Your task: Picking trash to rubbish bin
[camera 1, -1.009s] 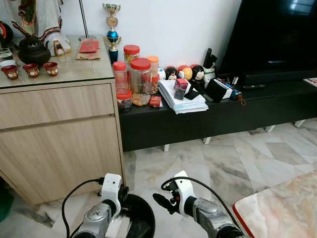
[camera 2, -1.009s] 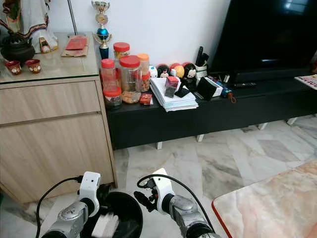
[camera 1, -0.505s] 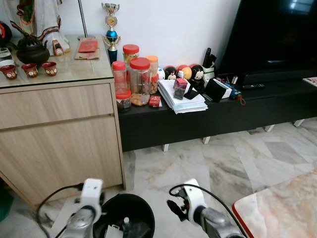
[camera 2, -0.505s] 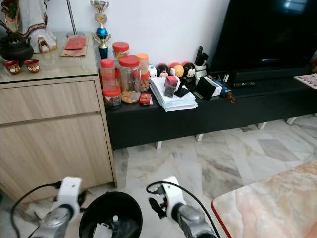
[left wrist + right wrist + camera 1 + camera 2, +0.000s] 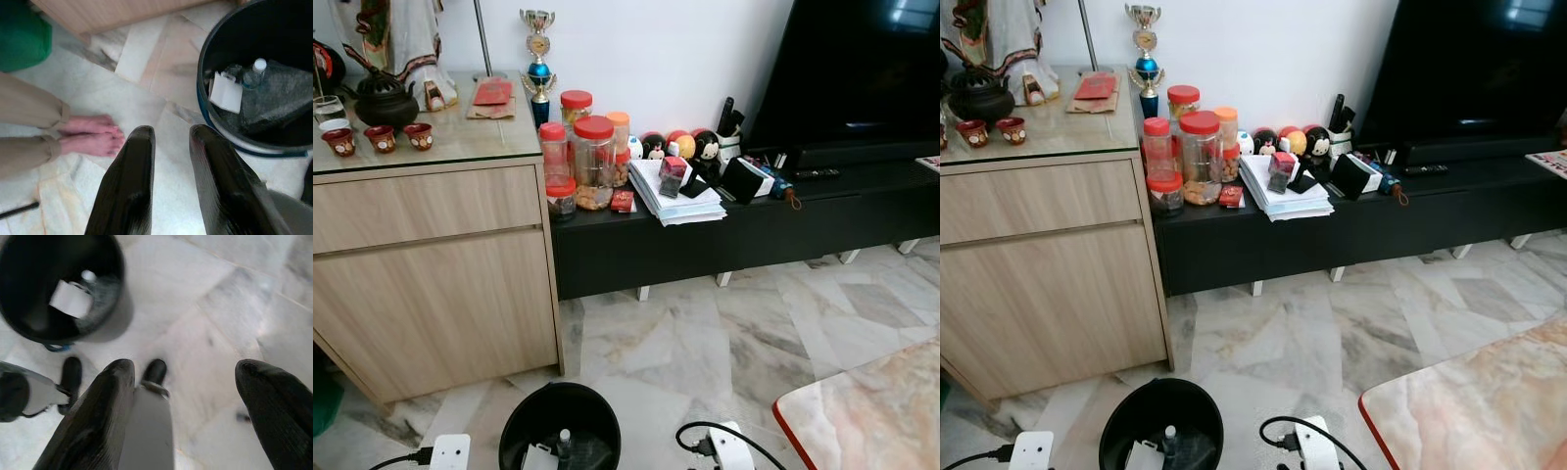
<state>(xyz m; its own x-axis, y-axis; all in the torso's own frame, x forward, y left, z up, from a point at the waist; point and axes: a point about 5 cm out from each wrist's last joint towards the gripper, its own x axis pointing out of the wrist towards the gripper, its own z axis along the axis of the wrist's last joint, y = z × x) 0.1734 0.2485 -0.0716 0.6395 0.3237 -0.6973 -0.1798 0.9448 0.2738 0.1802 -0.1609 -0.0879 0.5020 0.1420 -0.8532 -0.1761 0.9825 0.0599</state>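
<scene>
On a marble floor point(image 5: 685, 333), a black rubbish bin point(image 5: 514, 436) at six o'clock held trash. Left end effector point(image 5: 168, 147) nearly closed, right end effector point(image 5: 183, 377) wide open, both empty; judged next: finding more trash.

Home living room: television point(image 5: 862, 69), sideboard point(image 5: 431, 264), marble floor point(image 5: 705, 333).

Left hand point(image 5: 168, 147) nearly closed, right hand point(image 5: 190, 377) spread wide

You won't find any readable text here: the red-lidded jars point(image 5: 592, 157), the trophy point(image 5: 538, 49), the stack of papers point(image 5: 677, 201) and the small boxes on the black TV bench point(image 5: 744, 230) show labels too small or blurred to make out.
</scene>
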